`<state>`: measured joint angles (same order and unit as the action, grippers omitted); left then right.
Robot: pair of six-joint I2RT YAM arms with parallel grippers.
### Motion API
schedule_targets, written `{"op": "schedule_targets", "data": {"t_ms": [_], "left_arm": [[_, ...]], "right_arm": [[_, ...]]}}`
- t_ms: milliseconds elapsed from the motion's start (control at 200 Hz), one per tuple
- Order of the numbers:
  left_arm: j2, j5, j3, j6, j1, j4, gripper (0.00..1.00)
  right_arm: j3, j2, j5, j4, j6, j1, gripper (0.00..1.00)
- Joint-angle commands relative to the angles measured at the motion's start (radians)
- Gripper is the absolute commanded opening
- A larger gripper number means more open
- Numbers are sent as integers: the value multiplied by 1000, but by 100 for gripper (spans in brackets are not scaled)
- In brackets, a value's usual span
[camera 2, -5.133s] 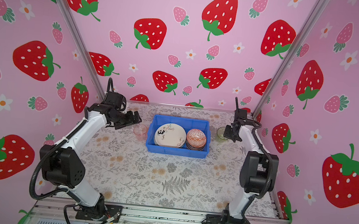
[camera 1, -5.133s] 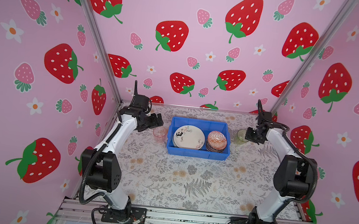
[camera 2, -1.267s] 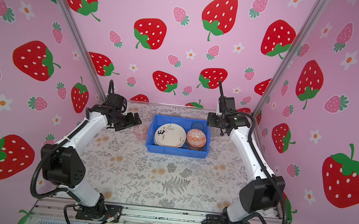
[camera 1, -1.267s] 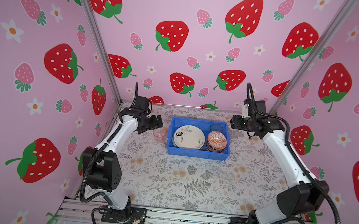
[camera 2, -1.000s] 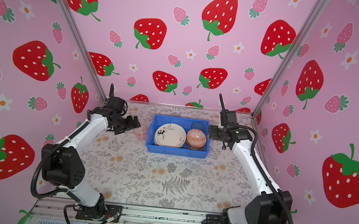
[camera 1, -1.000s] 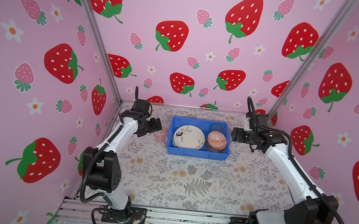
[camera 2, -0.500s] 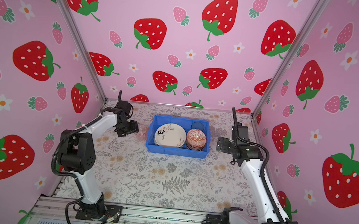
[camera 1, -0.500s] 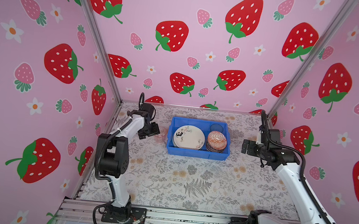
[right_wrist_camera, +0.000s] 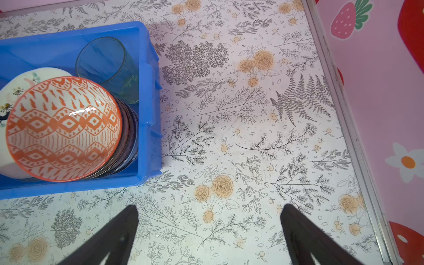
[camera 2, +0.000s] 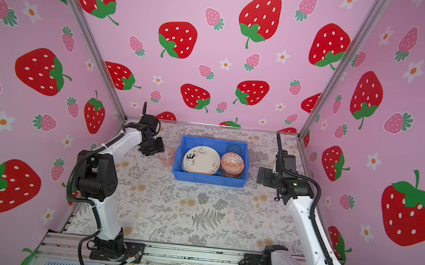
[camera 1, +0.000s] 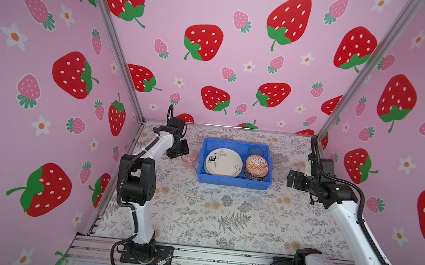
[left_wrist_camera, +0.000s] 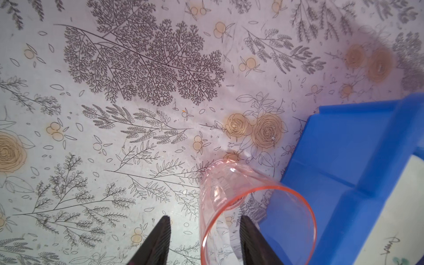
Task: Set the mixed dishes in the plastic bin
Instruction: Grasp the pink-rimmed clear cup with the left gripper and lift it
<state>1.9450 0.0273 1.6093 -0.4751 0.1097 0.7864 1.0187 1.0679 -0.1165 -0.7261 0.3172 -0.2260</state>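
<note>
The blue plastic bin (camera 1: 233, 183) (camera 2: 209, 180) (right_wrist_camera: 149, 91) holds a cream plate with a black "3" (camera 1: 223, 162) (camera 2: 201, 160). Beside the plate an orange-patterned bowl (camera 1: 256, 165) (right_wrist_camera: 62, 128) tops a stack of bowls, and a translucent tumbler (camera 1: 256, 151) (right_wrist_camera: 107, 66) stands in the back corner. A pink tumbler (camera 1: 189, 159) (camera 2: 166, 156) (left_wrist_camera: 241, 197) stands on the table just left of the bin (left_wrist_camera: 344, 160). My left gripper (camera 1: 182, 153) (left_wrist_camera: 205, 218) straddles its wall, one finger inside and one outside, with a gap still showing. My right gripper (camera 1: 291, 179) (right_wrist_camera: 209, 206) hangs open over bare table right of the bin.
The floral table cover (camera 1: 223, 220) runs to pink strawberry walls on three sides. A metal frame post (right_wrist_camera: 344, 114) edges the table close to the right gripper. Both arm bases sit on the front rail (camera 1: 206, 256).
My left gripper has narrowed around the pink tumbler's wall as the arm drew in. The right arm has pulled back from the bin toward the front right, its gripper open.
</note>
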Motion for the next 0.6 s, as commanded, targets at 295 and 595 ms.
{"op": "schedule_targets", "data": {"t_ms": [295,595], "left_arm": [[26,5,25,12,24,21,30],[16,-1,16,44,27,43,18]], "right_arm": [[-20,-9,38,-15,-3,4,99],[-29,7,69,13,-3,6,99]]}}
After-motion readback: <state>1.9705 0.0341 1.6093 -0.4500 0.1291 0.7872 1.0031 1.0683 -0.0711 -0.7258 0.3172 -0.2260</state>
